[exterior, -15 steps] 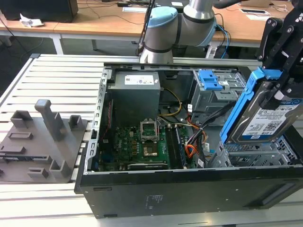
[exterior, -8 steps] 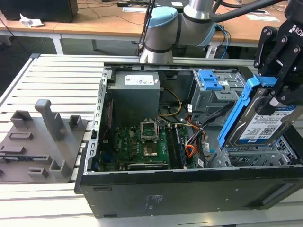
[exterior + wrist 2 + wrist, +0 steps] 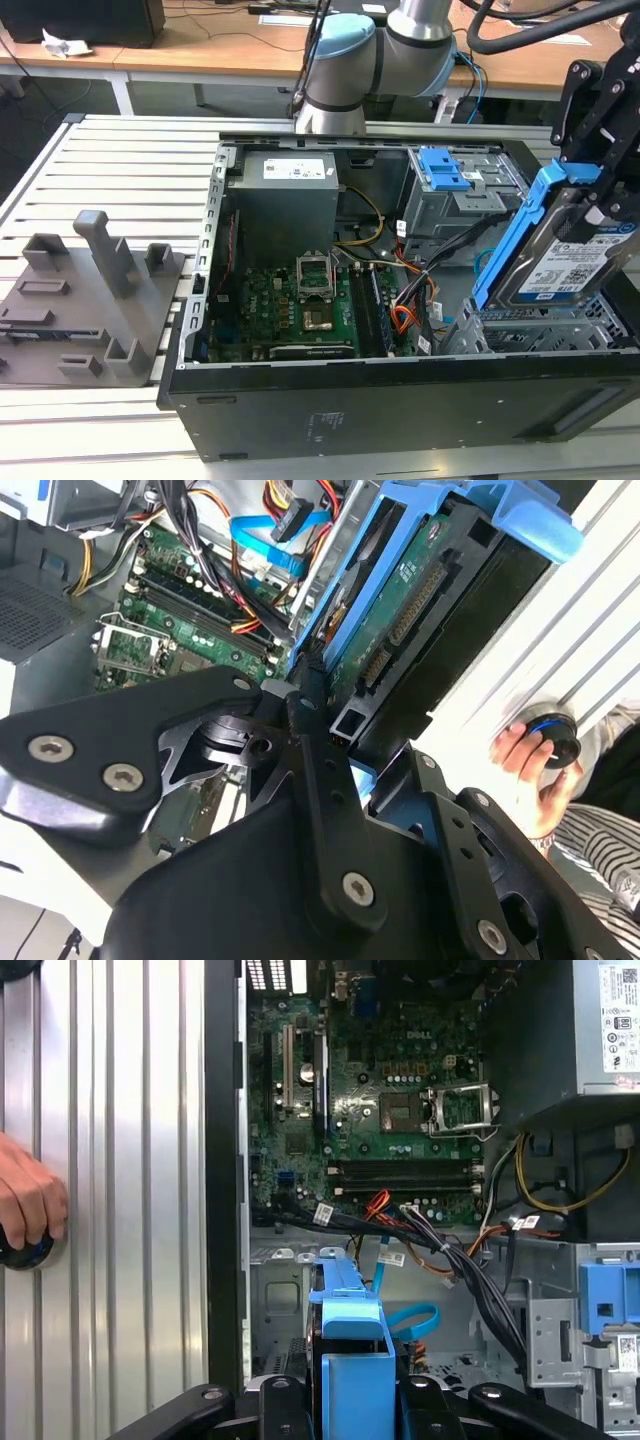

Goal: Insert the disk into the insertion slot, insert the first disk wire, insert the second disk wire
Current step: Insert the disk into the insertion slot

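The jaws hold the disk (image 3: 572, 258) tilted over the insertion slot (image 3: 545, 330). It is not in yet, and nothing is plugged.

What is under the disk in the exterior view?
A grey perforated cage sits under the tilted disk, whose lower edge is at the cage's top. The inside of the bay is hidden by the disk and the cage wall.

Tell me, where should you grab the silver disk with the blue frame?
Grab the top end of its blue carrier, coming from above. The disk stands tilted with its lower end at the insertion slot, so the top end is free and narrow enough to pinch. The gripper holds it there.
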Robot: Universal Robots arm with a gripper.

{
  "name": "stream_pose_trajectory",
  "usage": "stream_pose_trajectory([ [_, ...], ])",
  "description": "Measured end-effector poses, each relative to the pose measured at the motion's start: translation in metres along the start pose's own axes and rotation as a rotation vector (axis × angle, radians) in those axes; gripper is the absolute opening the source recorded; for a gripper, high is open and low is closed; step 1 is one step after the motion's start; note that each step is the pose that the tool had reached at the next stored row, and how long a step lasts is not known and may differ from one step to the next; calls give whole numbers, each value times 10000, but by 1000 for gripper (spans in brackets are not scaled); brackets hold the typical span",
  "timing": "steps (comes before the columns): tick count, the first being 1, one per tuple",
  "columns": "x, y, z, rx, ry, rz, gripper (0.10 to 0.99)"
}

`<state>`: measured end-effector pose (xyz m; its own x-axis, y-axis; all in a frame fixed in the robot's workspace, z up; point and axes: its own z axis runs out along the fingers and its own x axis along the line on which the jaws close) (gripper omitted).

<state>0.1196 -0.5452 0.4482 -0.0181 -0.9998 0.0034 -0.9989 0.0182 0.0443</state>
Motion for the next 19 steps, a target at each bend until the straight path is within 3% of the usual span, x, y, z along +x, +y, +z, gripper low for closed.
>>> stream_pose_trajectory([
  [9, -1, -17, 138, -19, 1, 0, 365],
  [14, -2, -31, 275, -48, 1, 0, 365],
  [19, -2, -35, 352, -53, 2, 0, 365],
])
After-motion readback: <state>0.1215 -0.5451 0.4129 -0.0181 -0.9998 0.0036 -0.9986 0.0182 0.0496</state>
